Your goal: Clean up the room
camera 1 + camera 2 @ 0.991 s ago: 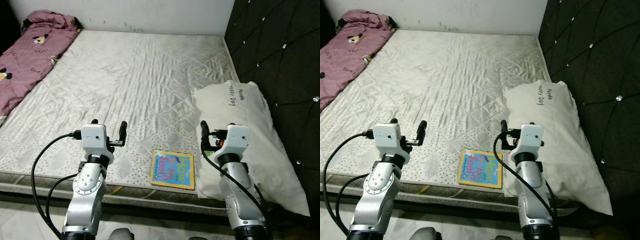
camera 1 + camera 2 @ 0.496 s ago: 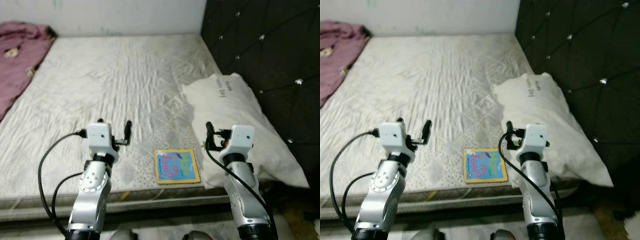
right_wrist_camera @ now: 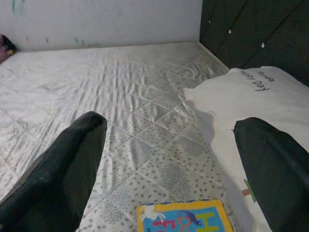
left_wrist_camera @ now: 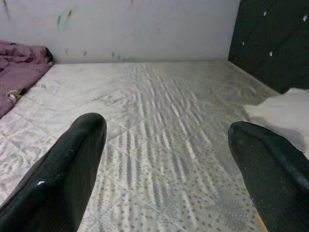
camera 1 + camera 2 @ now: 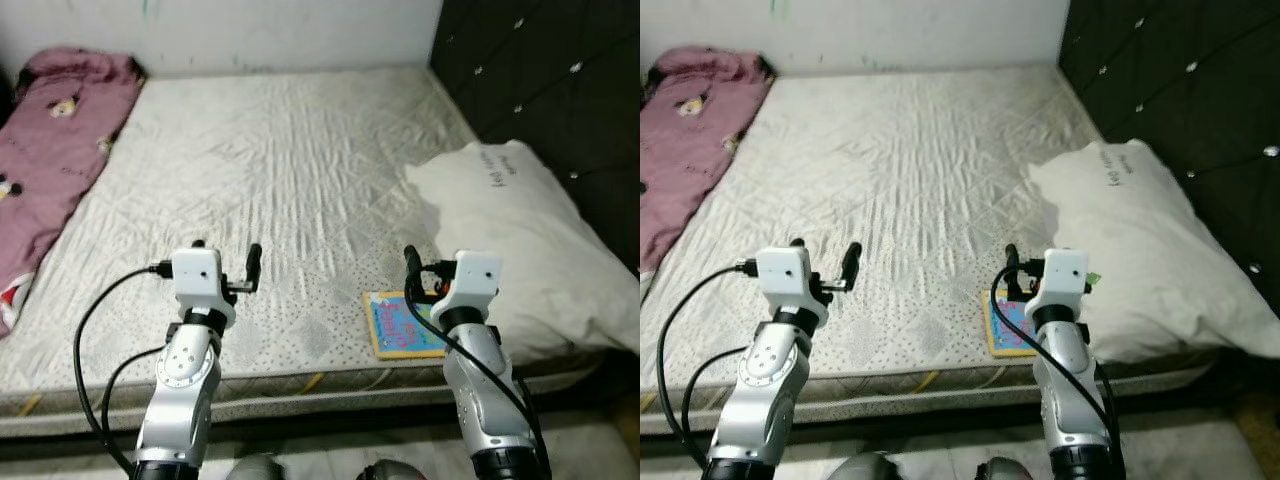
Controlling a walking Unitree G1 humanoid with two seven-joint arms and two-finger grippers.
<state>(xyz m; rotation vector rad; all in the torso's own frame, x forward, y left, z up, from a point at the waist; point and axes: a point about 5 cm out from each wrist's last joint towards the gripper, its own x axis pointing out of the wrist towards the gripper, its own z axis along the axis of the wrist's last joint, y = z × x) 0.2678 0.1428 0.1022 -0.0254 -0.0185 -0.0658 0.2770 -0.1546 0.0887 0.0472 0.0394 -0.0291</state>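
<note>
The approach step was in hand. The book [image 5: 403, 322] lay at lower right of the head view, on the mattress [image 5: 280, 180] edge beside the pillow [image 5: 520, 240]. The right gripper [image 3: 169, 159] and left gripper [image 4: 164, 164] stood wide, empty. Next: lower the right gripper onto the book. The pillow's handwriting was not clearly legible.

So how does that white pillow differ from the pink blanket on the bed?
The pillow is plain white with a little dark writing; the blanket is pink with small cartoon prints. The pillow lies plump by the dark headboard on the robot's right; the blanket lies crumpled along the mattress's far left edge. Both are soft bedding on one mattress.
</note>
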